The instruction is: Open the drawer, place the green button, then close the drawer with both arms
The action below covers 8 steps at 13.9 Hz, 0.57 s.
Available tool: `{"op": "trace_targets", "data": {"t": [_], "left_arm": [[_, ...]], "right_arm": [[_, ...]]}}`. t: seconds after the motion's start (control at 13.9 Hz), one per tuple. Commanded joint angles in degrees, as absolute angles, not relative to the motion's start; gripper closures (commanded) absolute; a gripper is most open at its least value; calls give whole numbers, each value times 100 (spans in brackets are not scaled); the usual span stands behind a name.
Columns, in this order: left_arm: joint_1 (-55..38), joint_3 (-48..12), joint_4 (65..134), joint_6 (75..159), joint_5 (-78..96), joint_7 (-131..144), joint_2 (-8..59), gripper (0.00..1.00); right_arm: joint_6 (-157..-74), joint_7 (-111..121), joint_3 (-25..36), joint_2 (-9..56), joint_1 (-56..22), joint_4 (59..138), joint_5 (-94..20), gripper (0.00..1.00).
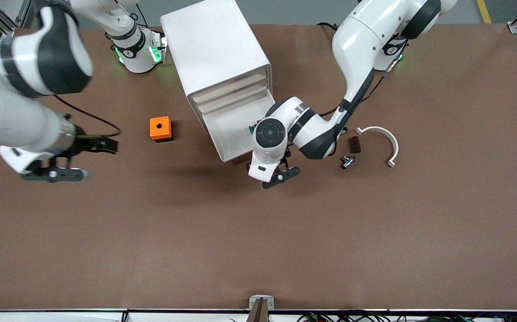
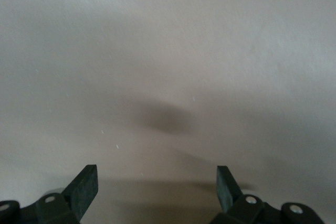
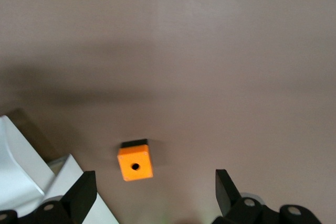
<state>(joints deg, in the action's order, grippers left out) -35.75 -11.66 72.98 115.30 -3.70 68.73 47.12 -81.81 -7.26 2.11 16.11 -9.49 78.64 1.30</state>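
We see the left arm [image 1: 356, 58] reach down from its base and bend at the elbow, so that its wrist hangs over the open drawer [image 1: 231, 129] at that drawer's corner toward the left arm's end of the table. The left gripper [image 1: 280, 172] sits low there, pointing down, its fingers [image 2: 84, 187] spread wide with nothing between them; in the left wrist view only a pale, plain surface lies under them.

The right arm [image 1: 21, 89] comes in from its end of the table, forearm roughly level. The right gripper [image 1: 83, 156] hovers over bare table, jaws wide apart and empty. In the right wrist view its fingers [image 3: 81, 192] frame the orange cube [image 3: 135, 163], which rests on the table well apart from them, with the white cabinet [image 3: 21, 166] at the view's edge.

Of the button [image 1: 251, 129] we can make out only a small green bit, in the drawer just beside the left wrist; the wrist covers the rest, so we cannot tell its shape or body.

The drawer is the cabinet's lowest, pulled out toward the front camera. On the table toward the left arm's end lie a dark block [image 1: 354, 144], a small metal part [image 1: 347, 161] and a white curved bracket [image 1: 386, 143].
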Motion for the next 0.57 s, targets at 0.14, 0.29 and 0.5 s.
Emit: {"op": "trace_targets", "data": {"t": [0.14, 0.29, 0.5], "left_arm": [[-3893, -1134, 7356, 11698, -519, 7005, 4728, 1], [-4007, -1134, 7356, 11698, -519, 7014, 4772, 1], [-4192, -1143, 7444, 11698, -510, 7154, 4808, 1]], "right_arm": [[-7638, 289, 79, 1644, -28, 7497, 185, 0], [-7655, 491, 88, 1652, 175, 7436, 237, 0], [-7655, 466, 70, 1679, 334, 7356, 237, 0]]}}
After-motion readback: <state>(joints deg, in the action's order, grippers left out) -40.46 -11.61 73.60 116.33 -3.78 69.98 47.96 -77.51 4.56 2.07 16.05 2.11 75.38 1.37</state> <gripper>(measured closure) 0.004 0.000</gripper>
